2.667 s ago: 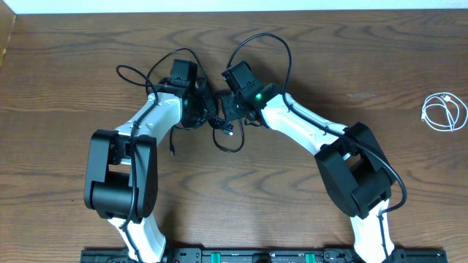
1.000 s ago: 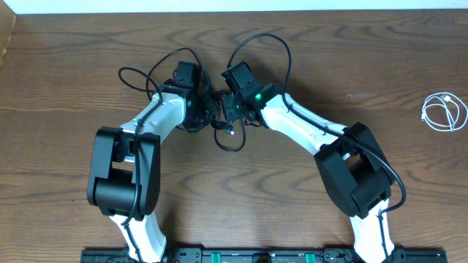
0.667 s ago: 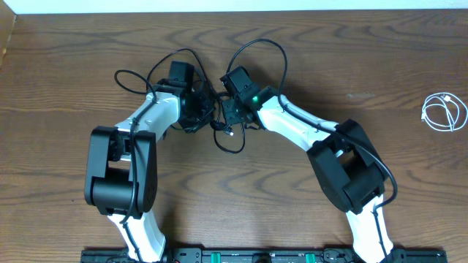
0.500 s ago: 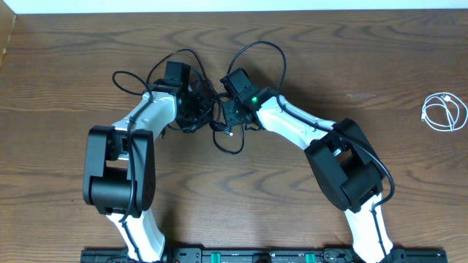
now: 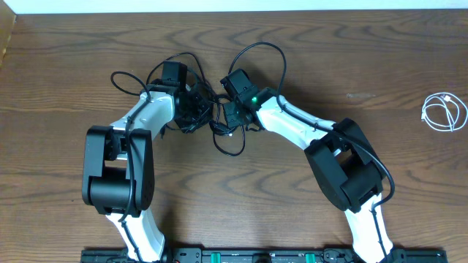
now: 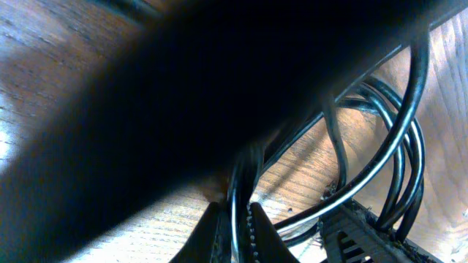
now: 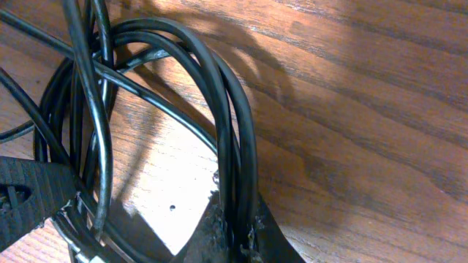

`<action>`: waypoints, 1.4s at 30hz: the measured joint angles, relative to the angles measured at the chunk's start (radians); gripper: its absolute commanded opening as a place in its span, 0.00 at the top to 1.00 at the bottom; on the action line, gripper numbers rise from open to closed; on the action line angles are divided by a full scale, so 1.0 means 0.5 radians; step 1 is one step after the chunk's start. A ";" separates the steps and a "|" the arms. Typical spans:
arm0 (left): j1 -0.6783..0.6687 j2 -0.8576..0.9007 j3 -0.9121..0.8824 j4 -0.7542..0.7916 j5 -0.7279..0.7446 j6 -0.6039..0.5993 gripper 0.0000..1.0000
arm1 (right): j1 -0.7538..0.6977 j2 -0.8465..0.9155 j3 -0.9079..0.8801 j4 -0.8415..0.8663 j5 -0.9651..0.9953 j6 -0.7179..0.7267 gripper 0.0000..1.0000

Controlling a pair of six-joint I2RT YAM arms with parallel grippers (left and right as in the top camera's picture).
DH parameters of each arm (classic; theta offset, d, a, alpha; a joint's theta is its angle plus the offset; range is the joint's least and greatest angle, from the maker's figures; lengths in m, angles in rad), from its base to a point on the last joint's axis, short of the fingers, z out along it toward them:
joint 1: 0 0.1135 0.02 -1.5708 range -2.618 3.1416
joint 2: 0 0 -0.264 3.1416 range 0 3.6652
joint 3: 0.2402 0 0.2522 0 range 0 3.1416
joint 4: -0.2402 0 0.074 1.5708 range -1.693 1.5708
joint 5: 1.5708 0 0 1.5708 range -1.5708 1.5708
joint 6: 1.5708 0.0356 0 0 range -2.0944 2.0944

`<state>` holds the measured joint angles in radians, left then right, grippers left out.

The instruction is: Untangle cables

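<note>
Two black cables (image 5: 222, 136) lie knotted together at mid-table, between my two grippers. My left gripper (image 5: 196, 111) is at the tangle's left side, and the left wrist view shows its jaws (image 6: 235, 235) shut on one thin black strand (image 6: 235, 196). My right gripper (image 5: 227, 117) is at the tangle's right side. In the right wrist view it (image 7: 235, 235) is shut on a bundle of black strands (image 7: 232, 124) that loop over the wood. A white cable (image 5: 444, 113) lies coiled alone at the far right.
Thicker black arm cables (image 5: 263, 51) arc above both wrists. The wooden table (image 5: 351, 66) runs back to a white edge. A large dark blur covers the upper left of the left wrist view. A black toothed strip (image 7: 29, 197) sits low left in the right wrist view.
My right gripper has closed onto the black strands. The left arm has shifted a little left, pulling its loop of cable with it. The white cable has not moved.
</note>
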<state>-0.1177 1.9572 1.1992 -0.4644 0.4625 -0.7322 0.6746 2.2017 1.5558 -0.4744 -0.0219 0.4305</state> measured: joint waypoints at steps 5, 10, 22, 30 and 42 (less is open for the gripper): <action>0.000 0.004 -0.001 0.020 0.028 0.014 0.93 | 0.000 0.000 0.000 -0.008 0.025 -0.014 0.99; 0.007 0.009 -0.006 0.042 0.073 0.059 0.93 | 0.000 0.000 0.000 -0.008 0.044 -0.064 0.99; 0.024 0.025 -0.027 0.291 0.643 0.481 0.93 | 0.000 0.000 0.000 -0.017 0.134 -0.105 0.99; 0.043 0.027 -0.027 0.317 0.974 0.726 0.93 | 0.000 0.000 0.000 -0.019 0.134 -0.111 0.99; 0.303 0.028 -0.027 0.297 1.223 0.840 0.93 | 0.002 0.000 0.000 -0.016 0.188 -0.205 0.99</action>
<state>0.0338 1.9713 1.1858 -0.3161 1.0740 -0.3122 0.6758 2.2017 1.5558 -0.4824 0.0719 0.3279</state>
